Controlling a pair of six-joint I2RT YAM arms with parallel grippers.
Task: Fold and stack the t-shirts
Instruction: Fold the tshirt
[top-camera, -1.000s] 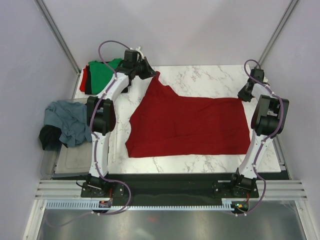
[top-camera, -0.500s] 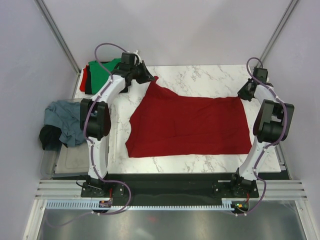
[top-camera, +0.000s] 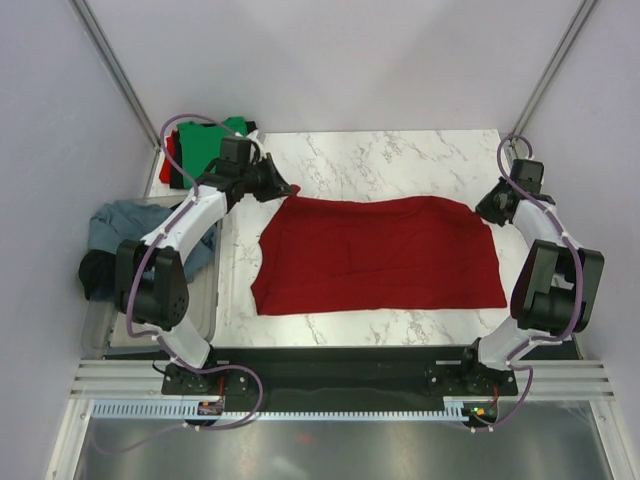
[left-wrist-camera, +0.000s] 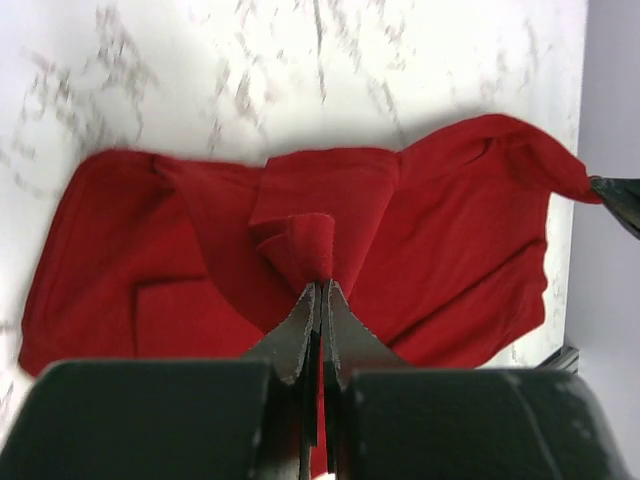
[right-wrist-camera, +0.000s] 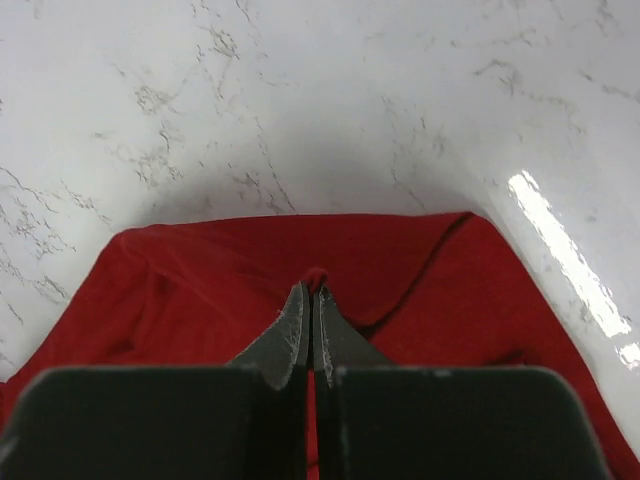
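The dark red t-shirt (top-camera: 380, 255) lies spread on the marble table (top-camera: 400, 160). My left gripper (top-camera: 287, 189) is shut on its far left corner; in the left wrist view (left-wrist-camera: 322, 285) a pinch of red cloth (left-wrist-camera: 300, 240) stands between the jaws. My right gripper (top-camera: 484, 207) is shut on the far right corner, and the right wrist view (right-wrist-camera: 312, 288) shows the red cloth (right-wrist-camera: 200, 290) caught at its tips. A folded bright green shirt (top-camera: 205, 145) lies on a pile at the far left. A grey-blue shirt (top-camera: 135, 240) and a black one (top-camera: 97, 275) hang over the tub.
A clear plastic tub (top-camera: 150, 320) stands off the table's left edge. Grey walls close in on three sides. The black base rail (top-camera: 340, 365) runs along the near edge.
Both grippers have pulled the shirt's far edge toward the near side. The raised far left corner is still held up and the far edge is now nearer the near side.
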